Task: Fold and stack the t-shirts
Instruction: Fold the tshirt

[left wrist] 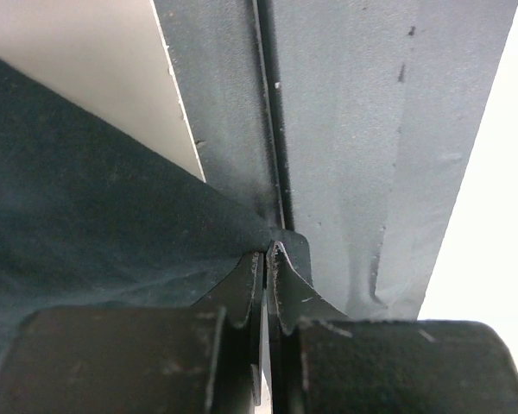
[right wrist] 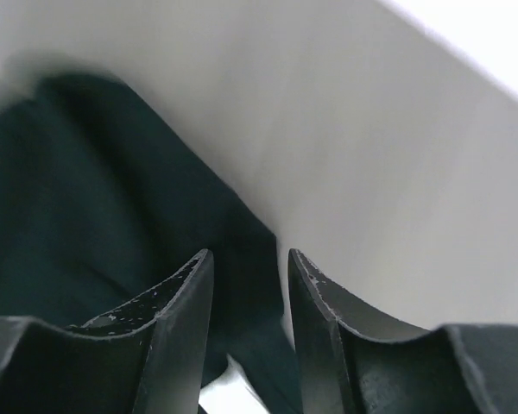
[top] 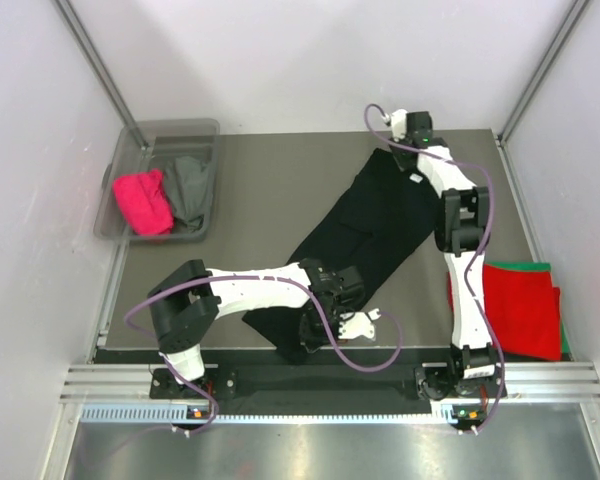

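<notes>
Jaws on the left arm [top: 255,285] are pressed together on a folded edge of the large black cloth t-shirt [top: 370,220], at the shirt's near end. Jaws on the right arm [top: 468,300] stand parted at the shirt's far corner. In the blurred right wrist view, black cloth fills the gap behind them. They may be touching it, though no pinch shows.

The black t-shirt lies spread in a long diagonal band across the dark grey table [top: 250,190], running from its near end at the left arm to its far corner under the right arm's wrist.

Left of the black t-shirt and well apart from it sits a translucent grey plastic tub [top: 170,126]. It holds a crumpled pink t-shirt [top: 142,200] with a crumpled grey t-shirt [top: 188,185] just beside it.

Right of the black t-shirt, past the right arm, a folded red t-shirt [top: 520,310] lies on a green t-shirt [top: 525,266], whose edge shows along the far side.
</notes>
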